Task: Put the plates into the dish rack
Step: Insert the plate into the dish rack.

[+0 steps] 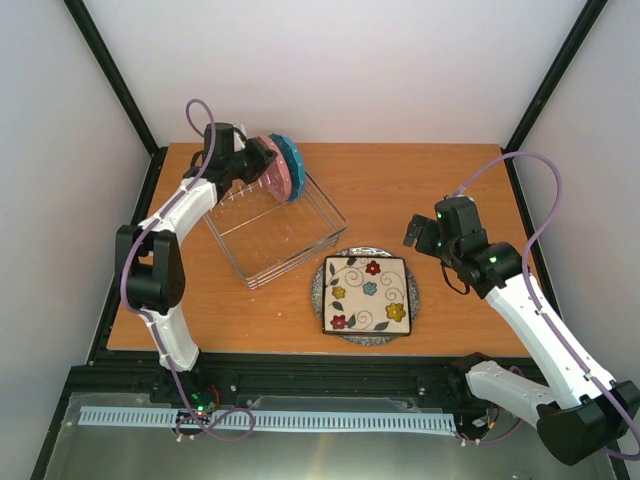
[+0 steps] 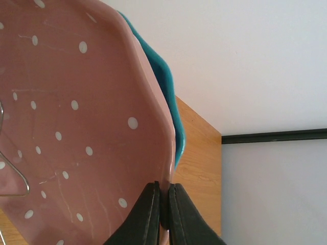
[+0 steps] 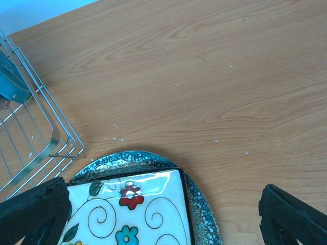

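Wooden tabletop [image 1: 450, 190] is giving us plenty of bare room on the right and far side, while the left half is getting crowded. We're looking at the wire dish rack [image 1: 297, 255] sitting at an angle on the left, with a teal plate [image 1: 292, 160] standing on edge at its far corner.

Right against it, we're holding a pink dotted plate [image 2: 76, 127] upright. The left gripper [image 1: 258, 160] is pinching its scalloped rim with the jaws nearly together. We can't tell whether it's seated between the tines yet.

Just right of the rack, the square cream flowered plate [image 1: 367, 293] is lying flat on the round grey speckled plate [image 1: 413, 290]. The right gripper [image 1: 420, 238] is hovering above their far edge, jaws spread wide and carrying nothing.

We're guessing these are glazed ceramic: stiff, fairly heavy, slick and chippy. So we're thinking rim grips only, and the square one's overhanging corner looks like the easiest bite. We're watching the rack's near wire corner, which is sitting very close to the stack.
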Controlling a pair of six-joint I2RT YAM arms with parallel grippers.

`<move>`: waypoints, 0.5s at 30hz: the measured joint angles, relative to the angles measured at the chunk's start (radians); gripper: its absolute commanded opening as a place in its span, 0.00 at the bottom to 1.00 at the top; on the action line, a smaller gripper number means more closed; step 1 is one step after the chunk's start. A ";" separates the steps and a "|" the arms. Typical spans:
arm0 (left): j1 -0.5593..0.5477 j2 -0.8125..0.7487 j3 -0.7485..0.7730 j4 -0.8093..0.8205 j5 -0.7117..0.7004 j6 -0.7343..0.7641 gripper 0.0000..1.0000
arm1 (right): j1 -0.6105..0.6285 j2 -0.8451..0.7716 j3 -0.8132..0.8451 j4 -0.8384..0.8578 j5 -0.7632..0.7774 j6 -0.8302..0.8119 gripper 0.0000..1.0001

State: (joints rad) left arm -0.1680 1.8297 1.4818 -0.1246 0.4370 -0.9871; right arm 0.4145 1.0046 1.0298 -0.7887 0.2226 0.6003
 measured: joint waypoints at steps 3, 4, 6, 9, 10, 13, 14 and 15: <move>0.000 0.019 0.000 -0.002 -0.001 0.002 0.01 | 0.000 0.000 0.000 0.000 0.003 -0.001 1.00; 0.000 0.026 0.000 -0.002 -0.001 0.002 0.01 | 0.000 0.000 0.000 0.000 0.003 -0.001 1.00; 0.000 0.041 0.001 0.008 -0.001 0.005 0.01 | 0.000 0.000 0.000 0.000 0.003 -0.001 1.00; 0.000 0.044 0.001 0.013 -0.001 0.009 0.01 | -0.001 0.000 0.000 0.000 0.003 -0.002 1.00; 0.000 0.045 0.002 0.013 0.000 0.010 0.01 | -0.001 -0.001 0.000 0.000 0.004 -0.001 1.00; 0.000 0.059 0.025 -0.002 0.003 0.014 0.01 | -0.001 -0.001 0.000 0.000 0.006 -0.002 1.00; 0.000 0.069 0.041 -0.009 0.006 0.016 0.01 | -0.001 -0.002 0.000 0.000 0.006 -0.001 1.00; 0.000 0.081 0.058 -0.014 0.011 0.017 0.01 | -0.001 -0.002 0.000 0.000 0.006 -0.001 1.00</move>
State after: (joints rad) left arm -0.1684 1.9110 1.5394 -0.1390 0.4477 -0.9699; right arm 0.4137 1.0027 1.0298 -0.7887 0.2287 0.5991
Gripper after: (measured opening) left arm 0.036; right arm 0.996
